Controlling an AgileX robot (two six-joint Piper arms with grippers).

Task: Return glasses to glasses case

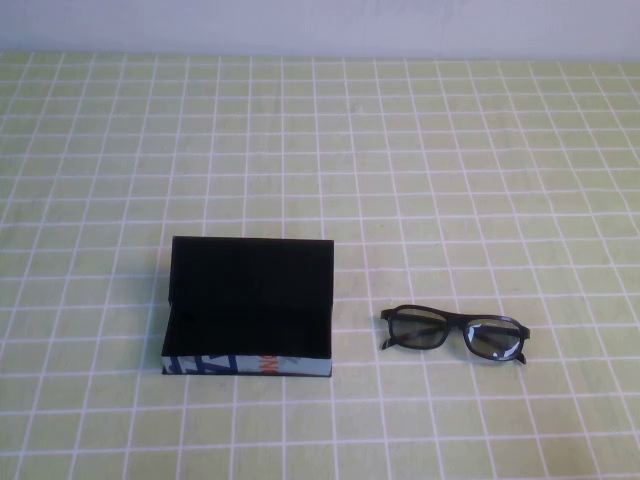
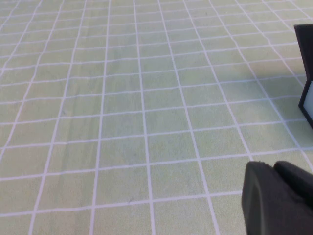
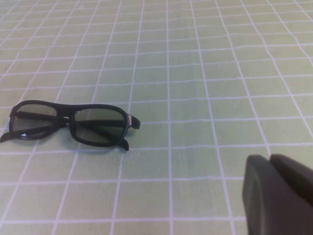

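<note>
The glasses case [image 1: 250, 305] lies open left of centre, its black lid standing up at the back and its white printed side facing me. A corner of it shows in the left wrist view [image 2: 305, 73]. The black glasses [image 1: 455, 335] lie folded on the cloth to the right of the case, apart from it, and also show in the right wrist view [image 3: 71, 125]. Neither arm shows in the high view. My left gripper [image 2: 274, 165] is shut and empty, hanging above bare cloth left of the case. My right gripper [image 3: 270, 157] is shut and empty, to the right of the glasses.
A green tablecloth [image 1: 400, 150] with a white grid covers the whole table. A pale wall [image 1: 320, 25] runs along the far edge.
</note>
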